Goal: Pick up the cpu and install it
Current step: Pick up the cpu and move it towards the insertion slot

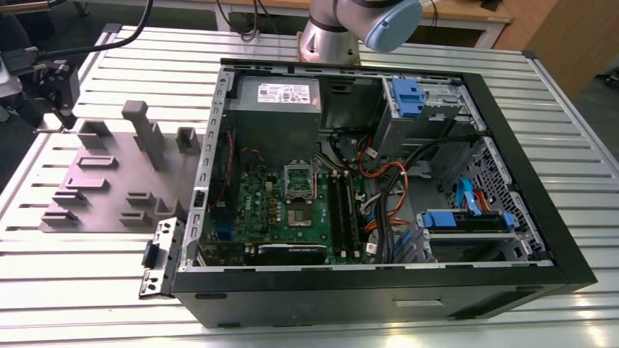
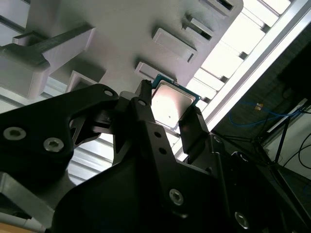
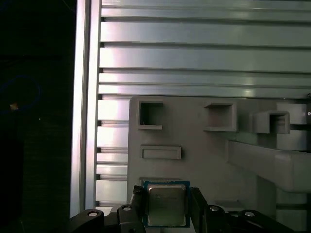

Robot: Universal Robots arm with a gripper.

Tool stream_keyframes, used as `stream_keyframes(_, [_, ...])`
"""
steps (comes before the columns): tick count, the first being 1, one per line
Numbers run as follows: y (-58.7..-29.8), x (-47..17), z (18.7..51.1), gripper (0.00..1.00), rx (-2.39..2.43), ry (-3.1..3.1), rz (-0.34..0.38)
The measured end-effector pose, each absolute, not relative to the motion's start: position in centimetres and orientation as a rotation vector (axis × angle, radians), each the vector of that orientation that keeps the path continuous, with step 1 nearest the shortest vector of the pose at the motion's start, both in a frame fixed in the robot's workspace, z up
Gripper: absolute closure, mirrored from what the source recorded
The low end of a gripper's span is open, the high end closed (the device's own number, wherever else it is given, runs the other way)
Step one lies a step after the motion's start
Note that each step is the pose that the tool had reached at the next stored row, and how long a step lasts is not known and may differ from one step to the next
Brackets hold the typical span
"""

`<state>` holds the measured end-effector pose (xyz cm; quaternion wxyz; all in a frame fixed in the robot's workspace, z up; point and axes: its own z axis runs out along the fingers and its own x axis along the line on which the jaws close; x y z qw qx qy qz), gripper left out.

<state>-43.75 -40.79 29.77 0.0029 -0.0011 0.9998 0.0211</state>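
Over at the exterior view's left, well away from the open computer case [image 1: 387, 293], the gripper [image 3: 166, 195] hangs above the grey fixture plate [image 1: 121, 185] that lies on the slatted aluminium table [image 1: 87, 279]. Its two black fingers [image 2: 193, 127] are clamped on the cpu [image 3: 166, 206], one on each of two opposite edges. In both wrist views the chip's shiny silver top faces the camera, with a thin darker rim around it. It sits right over one of the plate's shallow pockets, near the plate's edge, already lifted clear. The case lies on its side with its panel off. The green motherboard [image 1: 254, 206] is exposed inside, with the silver socket frame [image 1: 298, 181] near its middle and the grey power supply box [image 1: 275, 109] just beyond it. The arm's base [image 1: 329, 40] stands behind the case.
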Motion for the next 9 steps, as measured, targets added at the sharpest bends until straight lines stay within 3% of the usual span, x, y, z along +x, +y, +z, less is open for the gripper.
stream_keyframes(9, [-40.79, -43.75, 29.89, 0.53, -0.003, 3.135, 0.066])
